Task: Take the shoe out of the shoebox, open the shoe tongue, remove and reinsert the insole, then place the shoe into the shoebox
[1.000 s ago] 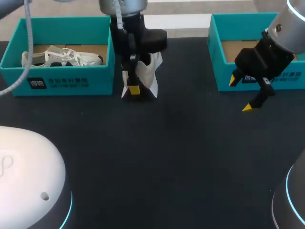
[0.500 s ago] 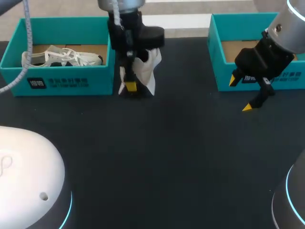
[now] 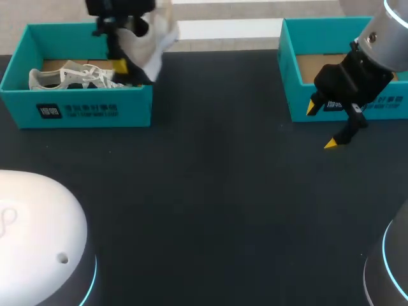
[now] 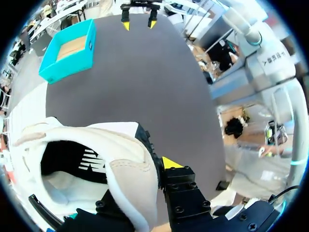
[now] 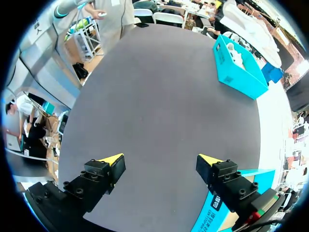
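Observation:
My left gripper (image 3: 121, 66) is shut on the rim of a white shoe (image 3: 155, 37) and holds it in the air over the right end of the left teal shoebox (image 3: 95, 107). In the left wrist view the shoe (image 4: 120, 159) hangs with its opening facing the camera, its dark inside showing; its wall is pinched at the left gripper (image 4: 153, 169). A second white shoe (image 3: 80, 78) lies in that box. My right gripper (image 3: 322, 125) stands open and holds nothing, just in front of the right teal shoebox (image 3: 299, 105). The right wrist view shows bare table between the open right gripper (image 5: 161, 162) fingers.
The dark table (image 3: 217, 204) stretches between the two boxes. In the right wrist view the left shoebox (image 5: 239, 72) sits at the table's far side, and a corner of the right shoebox (image 5: 212, 212) lies close beside the fingers.
My left arm has carried the shoe up and to the left, from the air beside the left shoebox to above the box's right end. The right arm has stayed still.

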`<state>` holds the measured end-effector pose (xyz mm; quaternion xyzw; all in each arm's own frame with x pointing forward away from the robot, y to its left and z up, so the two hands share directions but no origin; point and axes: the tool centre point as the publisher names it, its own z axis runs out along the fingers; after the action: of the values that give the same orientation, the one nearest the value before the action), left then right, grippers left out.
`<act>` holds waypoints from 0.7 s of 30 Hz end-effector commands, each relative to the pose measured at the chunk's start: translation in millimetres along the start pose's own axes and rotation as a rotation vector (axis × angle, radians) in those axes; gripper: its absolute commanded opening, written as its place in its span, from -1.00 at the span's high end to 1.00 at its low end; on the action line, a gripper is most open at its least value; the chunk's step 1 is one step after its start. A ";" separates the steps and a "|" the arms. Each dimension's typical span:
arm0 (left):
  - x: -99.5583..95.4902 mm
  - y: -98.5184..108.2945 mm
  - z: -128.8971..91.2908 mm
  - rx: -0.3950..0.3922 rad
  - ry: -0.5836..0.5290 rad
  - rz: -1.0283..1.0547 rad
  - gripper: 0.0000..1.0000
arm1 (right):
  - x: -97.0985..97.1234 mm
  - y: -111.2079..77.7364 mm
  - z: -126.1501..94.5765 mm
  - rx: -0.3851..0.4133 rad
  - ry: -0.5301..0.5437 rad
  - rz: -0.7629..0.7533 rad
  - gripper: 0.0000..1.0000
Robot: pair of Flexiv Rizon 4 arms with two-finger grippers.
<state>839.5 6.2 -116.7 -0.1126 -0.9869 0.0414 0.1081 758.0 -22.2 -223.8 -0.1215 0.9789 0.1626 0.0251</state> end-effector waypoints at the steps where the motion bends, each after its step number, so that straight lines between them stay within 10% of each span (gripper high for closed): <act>1: -0.4 52.8 -8.5 -0.022 -0.019 0.053 1.00 | -1.0 -0.2 0.8 0.001 0.002 0.000 -1.00; 21: -27.5 248.0 -44.1 -0.005 0.005 0.023 1.00 | -1.0 -0.2 0.8 0.001 0.002 0.000 -1.00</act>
<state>923.4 217.0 -108.8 -0.1241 -0.9856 0.0303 0.1108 758.1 -22.2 -223.8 -0.1215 0.9789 0.1626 0.0251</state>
